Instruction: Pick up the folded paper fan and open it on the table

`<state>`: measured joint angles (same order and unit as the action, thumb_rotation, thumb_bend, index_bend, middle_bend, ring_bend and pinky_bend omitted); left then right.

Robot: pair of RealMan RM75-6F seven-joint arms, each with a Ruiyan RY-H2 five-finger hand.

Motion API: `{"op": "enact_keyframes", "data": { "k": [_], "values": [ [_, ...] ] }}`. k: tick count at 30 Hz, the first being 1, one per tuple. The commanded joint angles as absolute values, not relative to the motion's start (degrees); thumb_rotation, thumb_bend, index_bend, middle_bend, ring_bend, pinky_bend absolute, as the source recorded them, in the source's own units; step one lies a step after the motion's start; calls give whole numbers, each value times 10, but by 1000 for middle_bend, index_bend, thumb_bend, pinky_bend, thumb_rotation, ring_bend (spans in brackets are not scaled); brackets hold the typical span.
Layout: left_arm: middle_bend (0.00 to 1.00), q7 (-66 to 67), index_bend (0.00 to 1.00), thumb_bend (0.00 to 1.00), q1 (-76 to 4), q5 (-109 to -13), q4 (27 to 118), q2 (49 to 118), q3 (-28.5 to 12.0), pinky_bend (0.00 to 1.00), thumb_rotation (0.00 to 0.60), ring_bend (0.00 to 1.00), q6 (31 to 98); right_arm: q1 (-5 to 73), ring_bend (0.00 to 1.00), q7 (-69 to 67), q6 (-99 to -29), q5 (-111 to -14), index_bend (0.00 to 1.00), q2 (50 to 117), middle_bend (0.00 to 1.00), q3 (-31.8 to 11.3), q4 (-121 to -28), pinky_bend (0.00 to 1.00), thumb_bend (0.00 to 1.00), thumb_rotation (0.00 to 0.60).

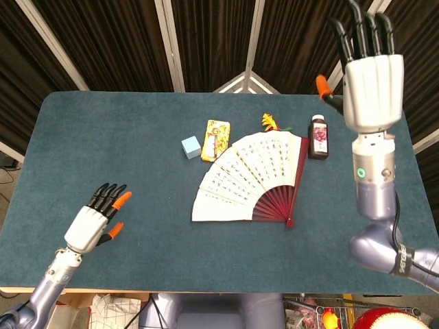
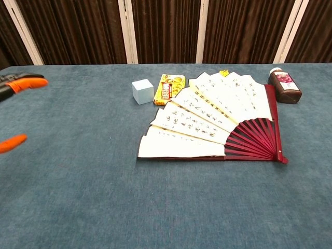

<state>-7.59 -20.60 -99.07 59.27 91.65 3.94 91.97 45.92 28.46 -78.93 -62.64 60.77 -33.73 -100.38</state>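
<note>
The paper fan lies spread open and flat on the blue table, cream leaf with black script and dark red ribs meeting at a pivot at the lower right. In the chest view the fan fills the middle right. My right hand is raised high above the table's far right, fingers spread, holding nothing, well clear of the fan. My left hand hovers near the front left edge, fingers apart and empty; only its orange fingertips show at the chest view's left border.
A pale blue cube and a yellow packet lie just left of the fan's top. A dark brown bottle lies at the fan's right. A feathered shuttlecock peeks out behind the fan. Bare table spreads to the left.
</note>
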Motion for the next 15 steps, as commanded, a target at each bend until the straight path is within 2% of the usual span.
{"op": "enact_keyframes", "data": {
  "k": [1,4,7,15],
  "values": [
    [0,-43,29,509,-182,-968,667,865,26,0,600,0,941,391,165,192,-829,-668,183,598,93,-304,-1068,154,290,600],
    [0,7,30,509,-157,-946,745,816,22,0,600,0,955,346,165,147,-859,-702,183,595,93,-272,-1087,154,290,600],
    [0,67,30,508,-125,-910,830,758,26,0,600,0,956,290,165,101,-888,-747,182,598,93,-217,-1095,154,290,600],
    [0,147,23,475,-85,-829,937,674,38,0,600,0,918,185,165,26,-915,-839,183,614,92,-82,-1086,154,290,600]
  ]
}}
